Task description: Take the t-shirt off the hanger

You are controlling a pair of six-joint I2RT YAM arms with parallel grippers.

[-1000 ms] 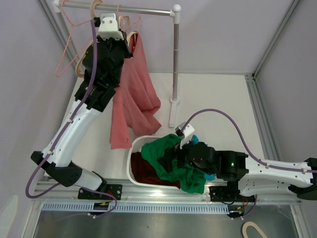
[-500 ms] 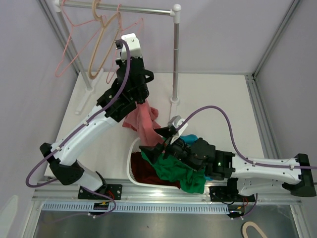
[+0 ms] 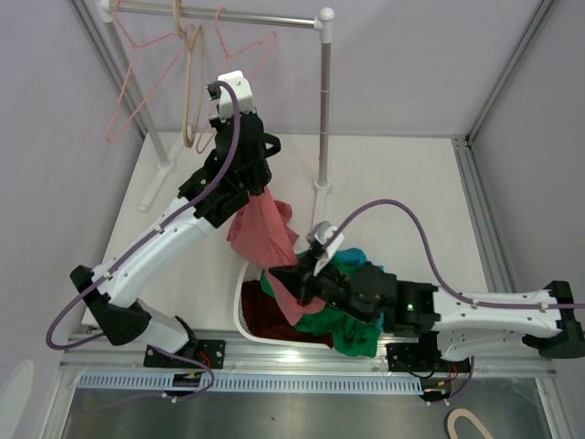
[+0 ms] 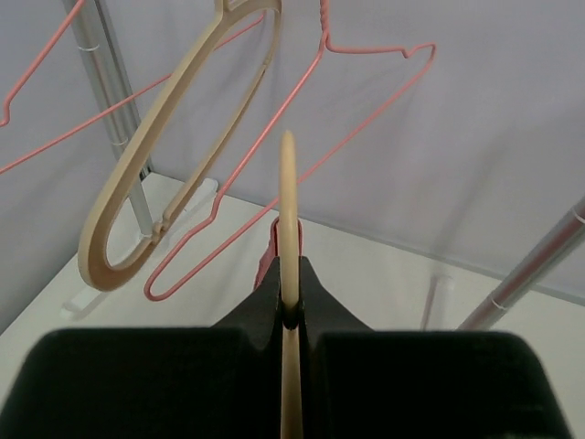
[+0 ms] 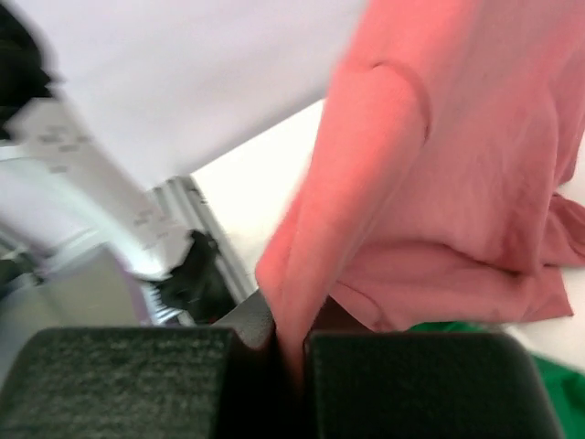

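The pink t-shirt (image 3: 267, 233) hangs on a beige hanger (image 4: 289, 210) off the rail, draped down toward the basket. My left gripper (image 3: 259, 174) is shut on that hanger, whose rim runs straight between the jaws in the left wrist view, with a bit of the t-shirt (image 4: 268, 261) just beyond them. My right gripper (image 3: 297, 279) is shut on a fold of the t-shirt (image 5: 439, 165) near its lower end, above the basket. In the top view the hanger is hidden under the left wrist and the cloth.
A clothes rack's rail (image 3: 228, 16) and post (image 3: 324, 110) stand at the back, with a beige hanger (image 3: 189, 82) and pink wire hangers (image 3: 137, 82) on it. A white basket (image 3: 240, 302) holds green (image 3: 347, 325) and dark red clothes (image 3: 265, 315).
The left arm carried the hanger and t-shirt off the rail, down toward the basket. The right gripper rose from the basket and closed on the t-shirt's lower fold.
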